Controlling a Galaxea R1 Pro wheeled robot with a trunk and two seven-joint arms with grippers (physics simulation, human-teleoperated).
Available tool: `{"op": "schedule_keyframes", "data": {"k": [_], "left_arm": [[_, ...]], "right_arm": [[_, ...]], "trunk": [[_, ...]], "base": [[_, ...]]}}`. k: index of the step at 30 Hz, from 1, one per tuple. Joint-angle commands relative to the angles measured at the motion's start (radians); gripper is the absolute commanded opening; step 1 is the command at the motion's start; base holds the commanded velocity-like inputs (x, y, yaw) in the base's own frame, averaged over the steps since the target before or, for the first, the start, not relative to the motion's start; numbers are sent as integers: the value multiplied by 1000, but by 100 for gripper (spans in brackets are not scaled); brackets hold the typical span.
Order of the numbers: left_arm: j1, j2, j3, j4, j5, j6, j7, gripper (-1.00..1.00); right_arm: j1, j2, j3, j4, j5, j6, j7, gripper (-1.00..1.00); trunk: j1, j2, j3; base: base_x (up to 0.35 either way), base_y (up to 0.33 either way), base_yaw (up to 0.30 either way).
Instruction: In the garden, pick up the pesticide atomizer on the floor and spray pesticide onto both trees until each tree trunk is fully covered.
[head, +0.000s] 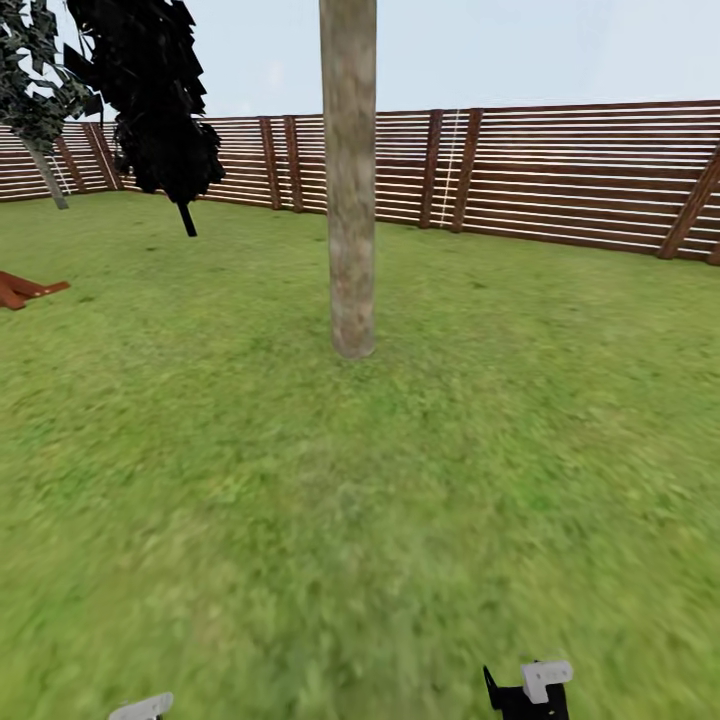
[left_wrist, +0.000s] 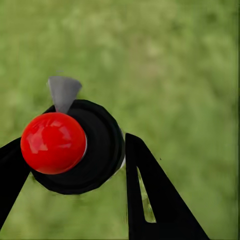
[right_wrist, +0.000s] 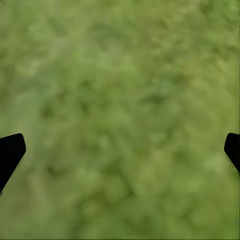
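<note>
In the left wrist view the pesticide atomizer (left_wrist: 97, 150), a dark bottle with a round red top (left_wrist: 54, 143) and a grey nozzle, sits between the black fingers of my left gripper (left_wrist: 72, 157), which is shut on it above grass. A tree trunk (head: 350, 200), pale grey-brown and blotchy, rises from the lawn straight ahead in the head view, some way off. Its canopy is above the picture. My right gripper (right_wrist: 120, 150) is open over bare grass, and part of it shows at the head view's lower edge (head: 530, 690). The concrete floor is out of view.
The garden lawn (head: 300, 520) runs to a reddish-brown slat fence (head: 560, 180). A near-black narrow tree (head: 160, 110) and a thinner pale trunk (head: 47, 175) stand far back left. A red-brown wooden object (head: 25, 290) lies at the left edge.
</note>
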Motion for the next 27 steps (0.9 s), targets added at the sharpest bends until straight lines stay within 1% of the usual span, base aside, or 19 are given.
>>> {"op": "schedule_keyframes", "data": {"k": [1,27], "left_arm": [[0,0,-8,0,7,-3,2,-100],[0,0,-8,0,6,-3,2,-100]], "right_arm": [[0,0,8,0,-9,-3,0,100],[0,0,10,2,-7,-4,0,100]], "trunk": [[0,0,-1],[0,0,-1]], "base": [[339,0,0],[339,0,0]]}}
